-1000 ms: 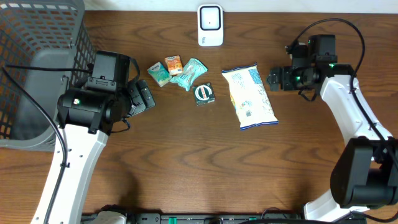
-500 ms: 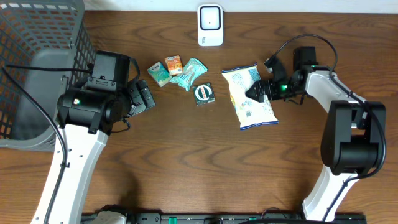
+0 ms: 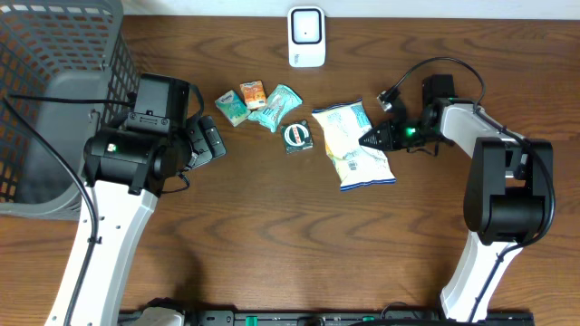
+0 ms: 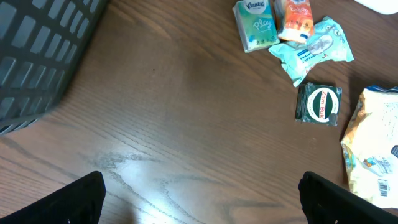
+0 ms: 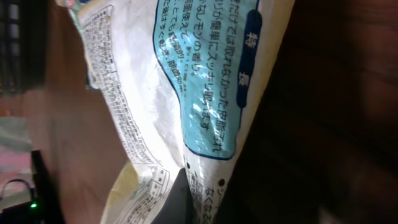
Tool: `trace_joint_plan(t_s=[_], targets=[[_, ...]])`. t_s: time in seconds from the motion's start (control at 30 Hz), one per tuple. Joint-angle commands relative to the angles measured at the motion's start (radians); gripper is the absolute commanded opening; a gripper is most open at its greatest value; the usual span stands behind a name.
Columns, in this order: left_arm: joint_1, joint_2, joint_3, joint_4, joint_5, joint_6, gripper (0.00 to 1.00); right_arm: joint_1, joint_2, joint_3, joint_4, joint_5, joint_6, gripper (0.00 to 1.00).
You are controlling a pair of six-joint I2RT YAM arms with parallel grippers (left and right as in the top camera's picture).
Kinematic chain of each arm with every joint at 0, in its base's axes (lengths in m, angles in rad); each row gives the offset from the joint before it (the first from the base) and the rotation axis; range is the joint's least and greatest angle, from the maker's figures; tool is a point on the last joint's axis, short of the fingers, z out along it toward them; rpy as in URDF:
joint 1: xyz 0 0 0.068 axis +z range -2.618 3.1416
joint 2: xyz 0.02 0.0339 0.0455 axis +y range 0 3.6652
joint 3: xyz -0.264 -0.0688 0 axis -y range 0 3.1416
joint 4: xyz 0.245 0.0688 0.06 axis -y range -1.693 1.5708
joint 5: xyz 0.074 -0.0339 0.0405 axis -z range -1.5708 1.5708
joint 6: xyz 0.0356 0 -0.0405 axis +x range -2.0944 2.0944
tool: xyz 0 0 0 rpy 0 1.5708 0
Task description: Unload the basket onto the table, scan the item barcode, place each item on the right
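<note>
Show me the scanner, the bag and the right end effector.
scanner (image 3: 306,36), overhead view, white front face.
bag (image 3: 344,129), overhead view, printed middle.
right end effector (image 3: 367,140), overhead view, fingertips at bag's middle.

Right wrist view. Snack bag (image 5: 168,93) fills the middle of the frame, running from 11 o'clock down to 6 o'clock. White film with fine black print along its 9 o'clock side. Light-blue panel (image 5: 205,81) toward 1 o'clock carries Japanese characters. Right gripper (image 5: 189,196) at 6 o'clock is clamped on a fold in the bag's middle; one dark finger (image 5: 174,204) shows beside it. Dark wood table (image 5: 336,112) at 3 o'clock. Small green light (image 5: 32,205) at 8 o'clock, its surroundings blurred.
</note>
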Motion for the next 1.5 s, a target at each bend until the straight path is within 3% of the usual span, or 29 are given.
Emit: trace_joint_plan(t_s=[0.0,0.2,0.6,0.83,1.07,1.47], targets=[[0.004,-0.003,0.003,-0.003,-0.010,-0.002,0.98,-0.028,-0.029,0.000,0.001,-0.123,0.019,0.01],[0.004,-0.003,0.003,-0.003,-0.010,-0.002,0.98,-0.085,-0.208,0.000,0.055,-0.290,0.041,0.01],[0.004,-0.003,0.003,-0.003,-0.010,-0.002,0.98,-0.044,-0.450,0.000,0.284,-0.291,0.171,0.01],[0.004,-0.003,0.003,-0.003,-0.010,-0.002,0.98,0.011,-0.478,0.000,0.460,-0.294,0.336,0.01],[0.004,-0.003,0.003,-0.003,-0.010,-0.002,0.98,0.058,-0.478,0.000,0.465,-0.294,0.465,0.01],[0.004,-0.003,0.003,-0.003,-0.010,-0.002,0.97,0.099,-0.478,0.000,0.441,-0.290,0.472,0.01]])
